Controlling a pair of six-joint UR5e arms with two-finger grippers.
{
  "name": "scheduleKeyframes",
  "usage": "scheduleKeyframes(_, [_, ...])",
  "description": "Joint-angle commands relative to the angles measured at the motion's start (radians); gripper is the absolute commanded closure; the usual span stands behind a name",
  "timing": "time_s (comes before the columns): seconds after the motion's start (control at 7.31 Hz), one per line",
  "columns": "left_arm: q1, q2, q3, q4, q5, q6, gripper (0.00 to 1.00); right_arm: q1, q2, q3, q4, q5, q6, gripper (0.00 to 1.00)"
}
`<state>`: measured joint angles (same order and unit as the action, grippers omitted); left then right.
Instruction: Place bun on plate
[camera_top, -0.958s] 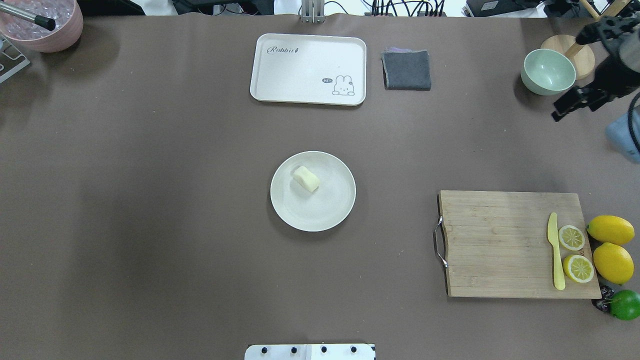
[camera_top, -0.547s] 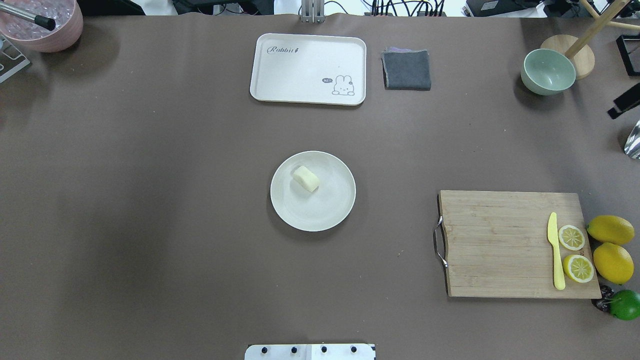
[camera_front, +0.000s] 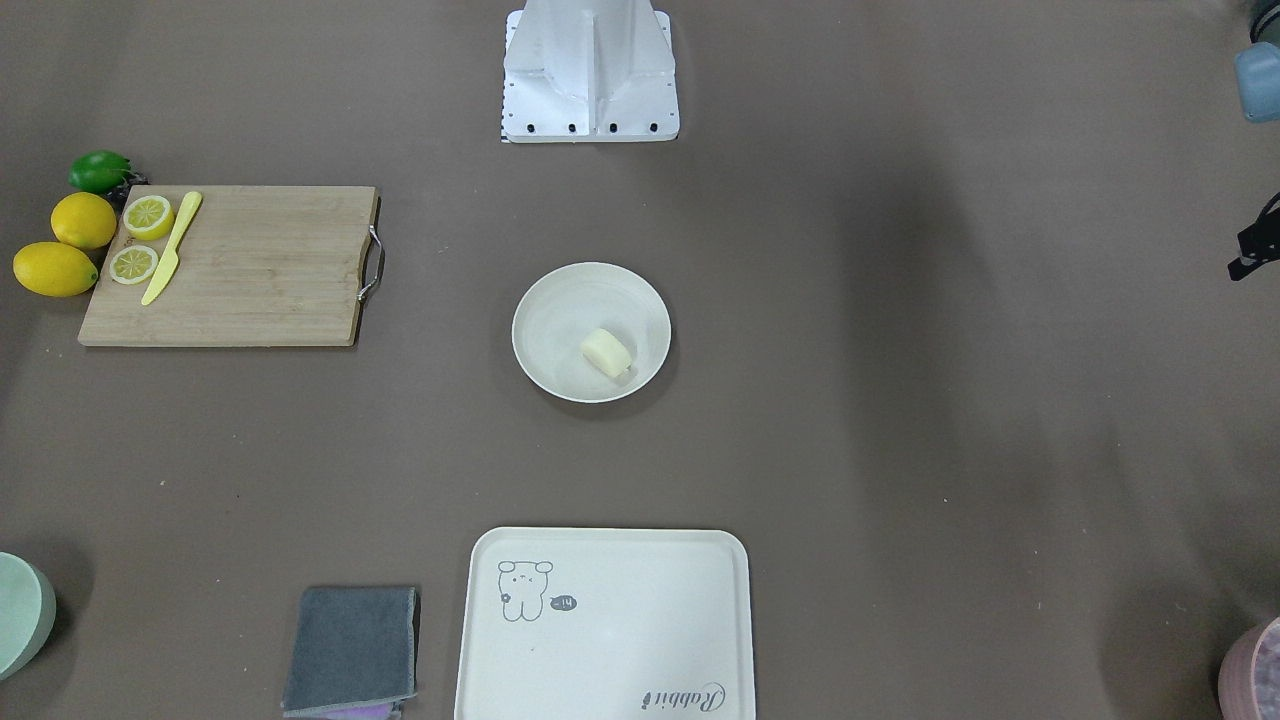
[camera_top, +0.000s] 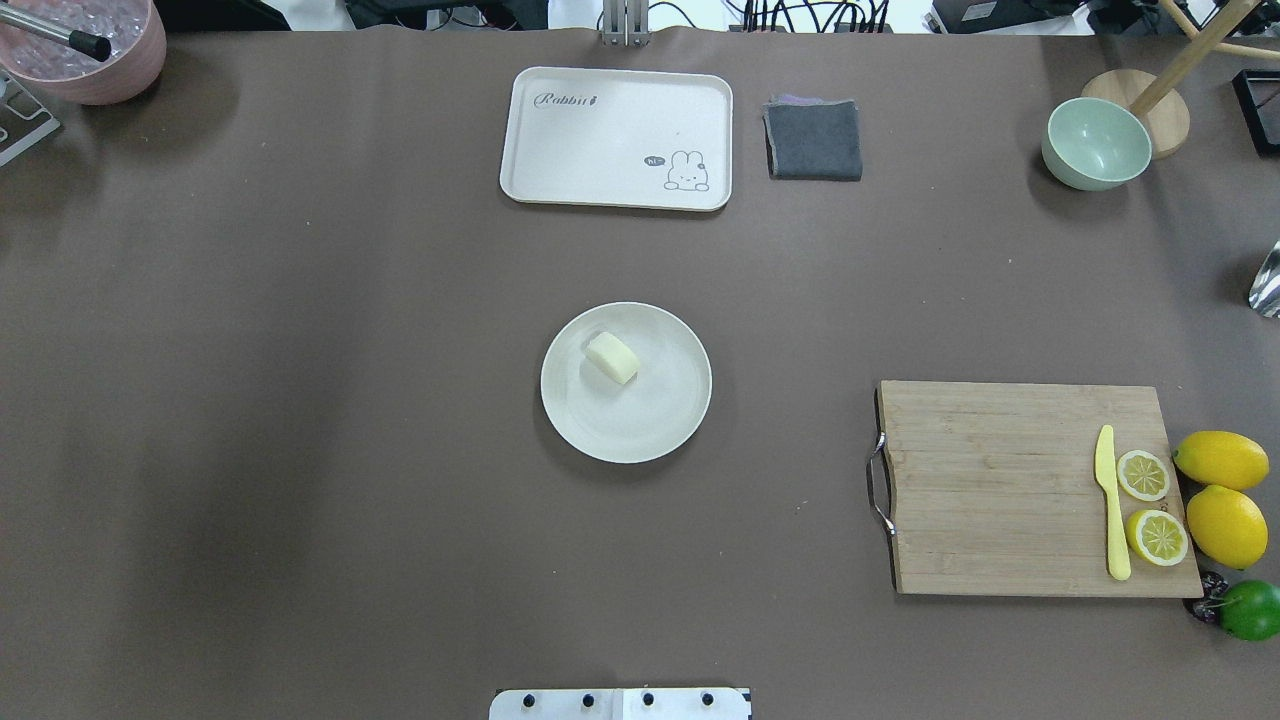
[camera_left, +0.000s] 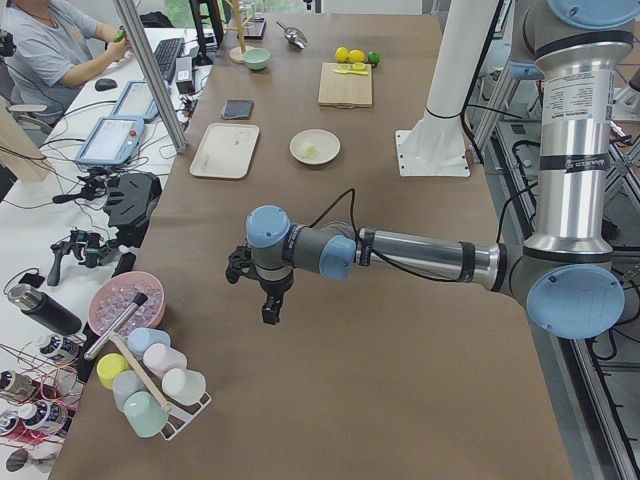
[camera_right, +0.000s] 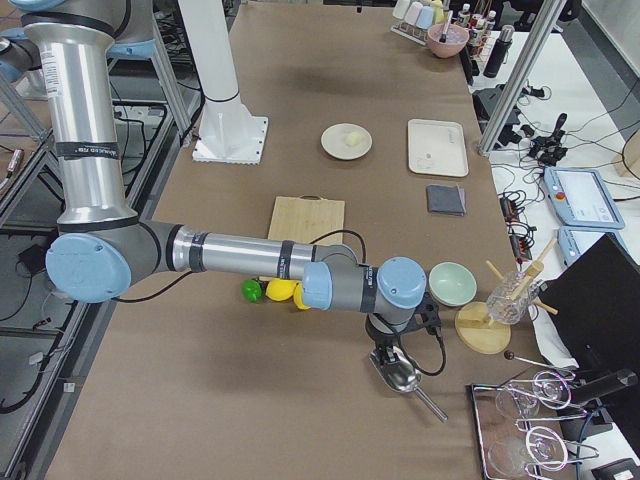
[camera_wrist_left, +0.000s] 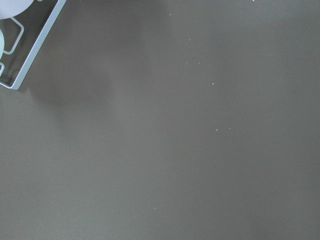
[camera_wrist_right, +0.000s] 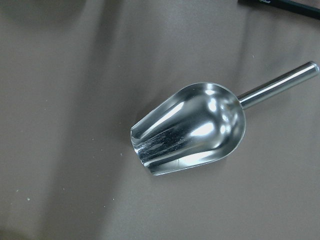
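Note:
The pale cream bun (camera_top: 611, 357) lies on the round off-white plate (camera_top: 655, 415) in the middle of the table, a little toward its far-left side. The front view shows the same bun (camera_front: 606, 352) inside the plate (camera_front: 555, 320). Nothing touches either. My left gripper (camera_left: 269, 306) hangs over bare table far off at the left end. My right gripper (camera_right: 384, 348) hovers above a metal scoop at the right end. Both show only in side views, but they are open. Neither wrist view shows fingers.
A cream tray (camera_top: 616, 138), a grey cloth (camera_top: 813, 140) and a green bowl (camera_top: 1095, 143) line the far side. A cutting board (camera_top: 1000, 490) with a knife and lemon slices sits right, with lemons (camera_top: 1225, 525) beside it. The scoop (camera_wrist_right: 190, 130) lies under the right wrist.
The right arm has drawn back to the right and left the overhead view. The bun and plate have not moved.

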<state>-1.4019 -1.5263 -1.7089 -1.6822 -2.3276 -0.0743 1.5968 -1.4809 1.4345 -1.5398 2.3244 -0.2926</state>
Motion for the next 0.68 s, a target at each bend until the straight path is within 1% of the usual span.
scheduleKeyframes(0.0, [0.000, 0.026, 0.008, -0.001, -0.001, -0.002, 0.02, -0.017, -0.001, 0.013, 0.000, -0.069, 0.027, 0.00])
scheduleKeyframes(0.27, [0.001, 0.025, 0.006, -0.004, -0.001, -0.044, 0.02, -0.017, -0.006, 0.021, -0.002, -0.063, 0.027, 0.00])
scheduleKeyframes(0.55, [0.000, 0.017, -0.006, -0.007, -0.001, -0.045, 0.02, -0.031, -0.001, 0.023, -0.002, -0.069, 0.029, 0.00])
